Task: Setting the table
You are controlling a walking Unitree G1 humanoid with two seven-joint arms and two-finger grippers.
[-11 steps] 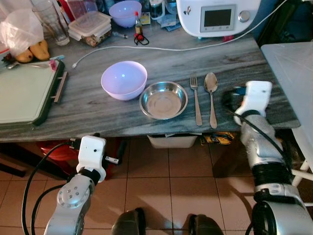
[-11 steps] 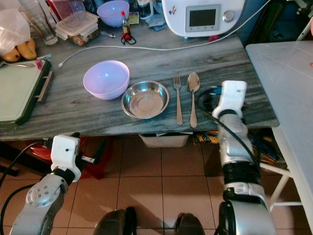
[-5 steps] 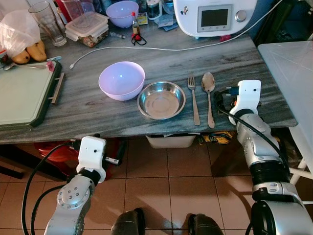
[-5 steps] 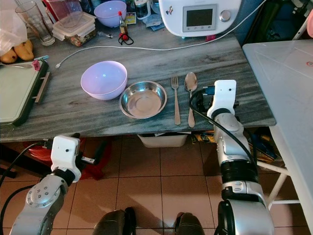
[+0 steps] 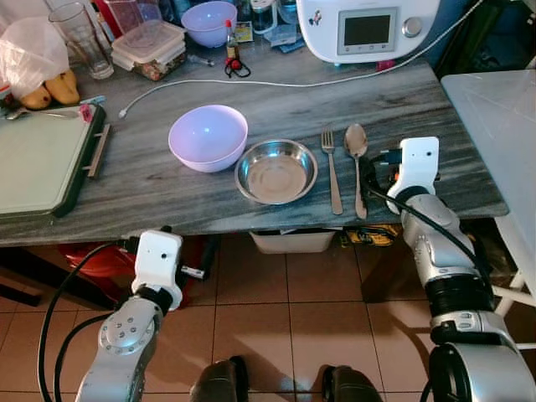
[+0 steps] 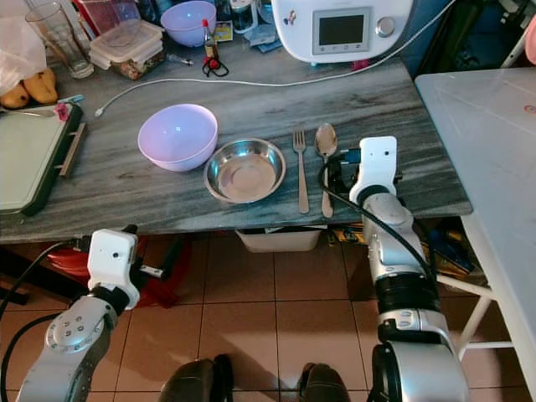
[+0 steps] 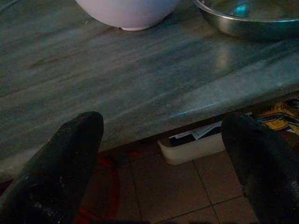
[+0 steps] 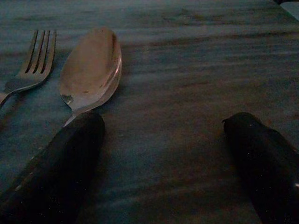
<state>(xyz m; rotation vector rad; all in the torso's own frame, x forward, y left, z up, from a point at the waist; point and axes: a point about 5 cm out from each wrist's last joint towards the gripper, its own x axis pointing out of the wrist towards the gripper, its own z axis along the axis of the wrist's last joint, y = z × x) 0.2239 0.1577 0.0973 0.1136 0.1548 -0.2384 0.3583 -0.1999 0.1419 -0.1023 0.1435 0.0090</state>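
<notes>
On the grey marble table (image 5: 151, 180) a lilac bowl (image 5: 208, 136), a steel bowl (image 5: 276, 171), a fork (image 5: 332, 172) and a spoon (image 5: 358, 163) lie in a row from left to right. My right gripper (image 8: 163, 154) rests low on the tabletop just right of the spoon and is open. One of its fingers (image 8: 56, 177) covers the start of the spoon's handle, and bare table lies between the fingers. My left gripper (image 7: 159, 163) hangs open and holds nothing. It sits below the table's front edge, in front of the lilac bowl.
A green-rimmed tray (image 5: 42, 159) lies at the table's left. Along the back stand a glass (image 5: 84, 38), plastic boxes (image 5: 151, 46), a second lilac bowl (image 5: 209, 21) and a white appliance (image 5: 368, 29) with its cable (image 5: 251, 84). A white table (image 5: 502, 117) stands to the right.
My right gripper has slid left across the tabletop and now sits against the spoon's handle. The left arm has stayed where it was. The camera shifted slightly.
</notes>
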